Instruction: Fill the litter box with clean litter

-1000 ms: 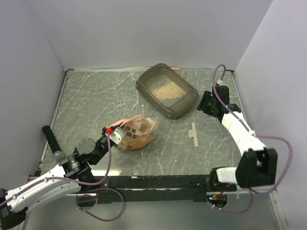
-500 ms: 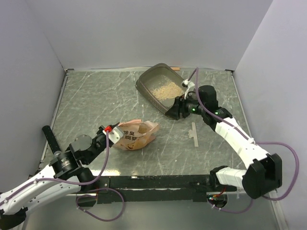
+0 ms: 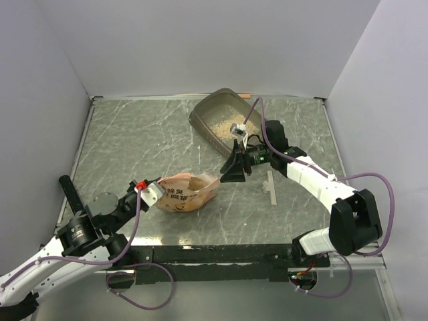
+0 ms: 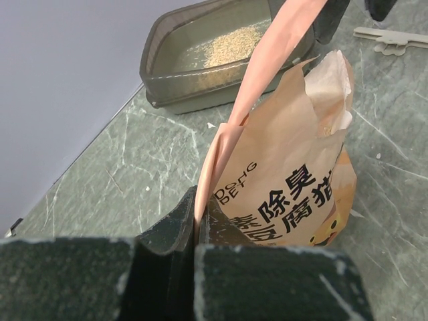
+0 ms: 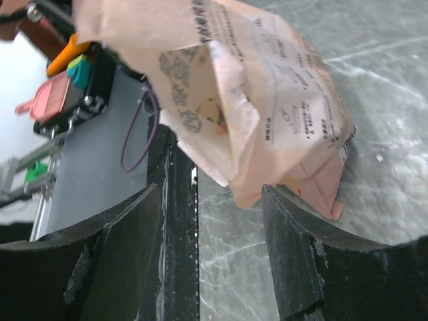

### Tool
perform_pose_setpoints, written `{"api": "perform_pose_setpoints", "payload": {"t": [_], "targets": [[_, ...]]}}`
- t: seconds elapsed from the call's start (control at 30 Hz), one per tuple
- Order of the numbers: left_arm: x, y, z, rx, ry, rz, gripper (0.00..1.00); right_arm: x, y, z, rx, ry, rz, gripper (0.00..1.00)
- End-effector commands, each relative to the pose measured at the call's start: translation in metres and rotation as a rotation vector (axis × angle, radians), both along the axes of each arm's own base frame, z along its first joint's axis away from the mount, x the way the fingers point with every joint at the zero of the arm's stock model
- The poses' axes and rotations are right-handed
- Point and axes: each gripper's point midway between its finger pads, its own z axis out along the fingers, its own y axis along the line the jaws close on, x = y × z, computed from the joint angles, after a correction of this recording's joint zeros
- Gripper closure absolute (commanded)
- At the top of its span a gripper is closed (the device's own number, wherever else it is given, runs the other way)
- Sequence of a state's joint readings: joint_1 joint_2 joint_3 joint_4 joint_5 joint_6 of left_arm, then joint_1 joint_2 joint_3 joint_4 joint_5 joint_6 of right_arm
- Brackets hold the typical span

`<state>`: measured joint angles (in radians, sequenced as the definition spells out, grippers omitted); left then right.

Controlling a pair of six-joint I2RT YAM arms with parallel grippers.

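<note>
The grey-brown litter box [image 3: 198, 120] stands at the back of the table with a thin layer of tan litter [image 3: 215, 124] in it; it also shows in the left wrist view [image 4: 160, 67], with its litter [image 4: 231, 45]. The orange-pink printed bag [image 3: 188, 192] lies mid-table. My left gripper [image 3: 151, 193] is shut on the bag's thin left edge [image 4: 221, 154]. My right gripper [image 3: 231, 175] is open at the bag's right end. In the right wrist view the bag's lower corner [image 5: 254, 180] hangs between the spread fingers [image 5: 287, 241], touching neither.
A white flat strip [image 3: 270, 187] lies on the table right of the bag and shows in the left wrist view [image 4: 394, 37]. A black rail [image 3: 221, 254] runs along the near edge. Grey walls close in the back and both sides.
My right arm swung from the right wall across the litter box's front to the bag's right end. My left gripper drew the bag slightly left and nearer.
</note>
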<state>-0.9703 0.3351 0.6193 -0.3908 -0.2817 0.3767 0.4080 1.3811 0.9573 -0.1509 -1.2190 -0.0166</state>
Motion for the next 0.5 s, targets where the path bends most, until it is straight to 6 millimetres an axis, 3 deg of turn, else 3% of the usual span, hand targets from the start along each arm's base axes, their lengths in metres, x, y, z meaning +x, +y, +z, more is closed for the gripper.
{"api": "perform_pose_setpoints", "payload": {"t": [0.0,0.23,0.47], "targets": [[-0.008,0.013,0.096,-0.265,-0.167,0.01,0.99,-0.014,0.009,0.007,0.063,-0.119,0.136,0.31],[-0.006,0.011,0.1,-0.252,-0.158,0.012,0.99,-0.009,0.023,-0.018,-0.022,-0.165,0.109,0.31],[-0.004,0.009,0.099,-0.252,-0.147,0.016,0.99,-0.008,0.038,-0.021,-0.03,-0.206,0.123,0.32]]}}
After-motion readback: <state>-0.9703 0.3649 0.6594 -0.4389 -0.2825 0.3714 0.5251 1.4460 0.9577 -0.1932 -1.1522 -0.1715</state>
